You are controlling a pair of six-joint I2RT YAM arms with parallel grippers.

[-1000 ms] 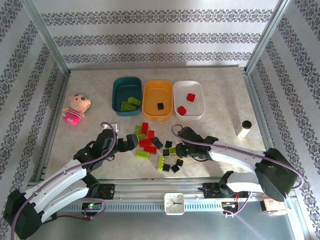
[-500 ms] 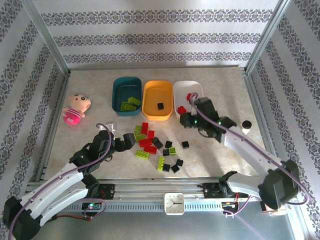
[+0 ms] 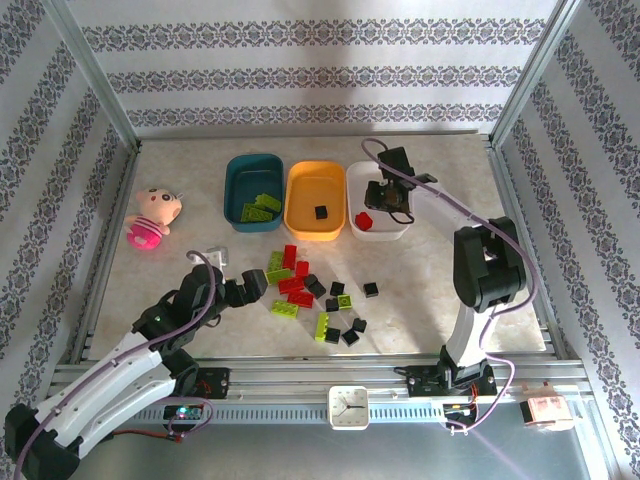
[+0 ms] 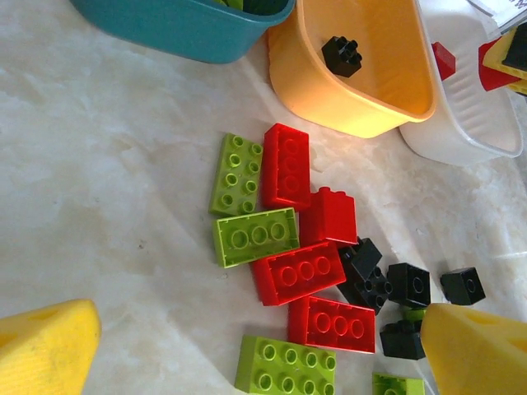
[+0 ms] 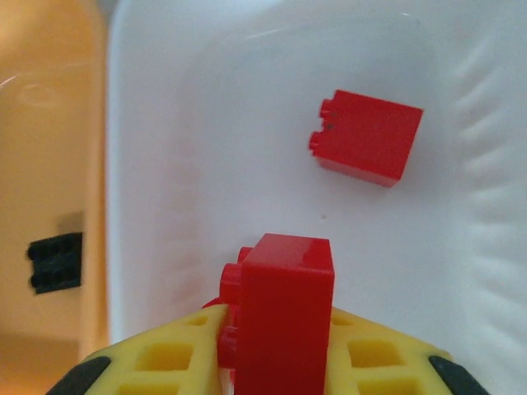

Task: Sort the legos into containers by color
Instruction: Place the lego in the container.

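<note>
I have the right fingers (image 5: 165, 360) clamped on a red lego (image 5: 284, 300) right over the white tub (image 5: 189, 123), where another red one (image 5: 366, 136) lies, so I judge it ready to drop by colour; the left fingers (image 4: 45, 346) are spread wide and empty above the loose legos (image 4: 300, 276), placed to pick the next. The pale marbled tabletop (image 3: 430, 290) sits inside striped patterned walls (image 3: 320, 75)

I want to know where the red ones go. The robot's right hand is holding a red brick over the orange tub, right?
Not quite. The right hand does hold a red brick, but it is over the white tub, as the right wrist view shows.
</note>
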